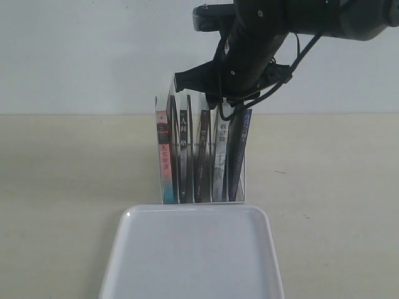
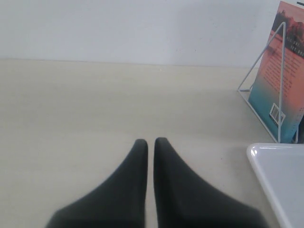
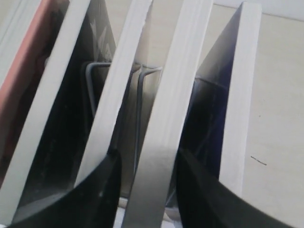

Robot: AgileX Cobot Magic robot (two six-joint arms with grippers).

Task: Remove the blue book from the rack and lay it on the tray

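Observation:
The clear rack (image 1: 163, 103) holds several upright books behind the white tray (image 1: 193, 261). The blue book (image 1: 239, 156) leans in the rightmost slot; the right wrist view shows its navy cover (image 3: 213, 109) and white page edge. My right gripper (image 3: 148, 159) is open at the tops of the books. Its fingers straddle the page edge of the grey-white-spined book (image 3: 164, 142) beside the blue one, with one finger (image 3: 199, 190) in the gap between the two books. From outside, that gripper (image 1: 225, 107) hangs over the rack. My left gripper (image 2: 150, 141) is shut on nothing, low over the table.
The red-and-teal book (image 1: 163, 156) fills the leftmost slot, and its cover (image 2: 285, 71) shows beside the tray's corner (image 2: 280, 175) in the left wrist view. Two dark-spined books (image 1: 192, 156) stand mid-rack. The pale tabletop (image 1: 62, 187) spreads on both sides.

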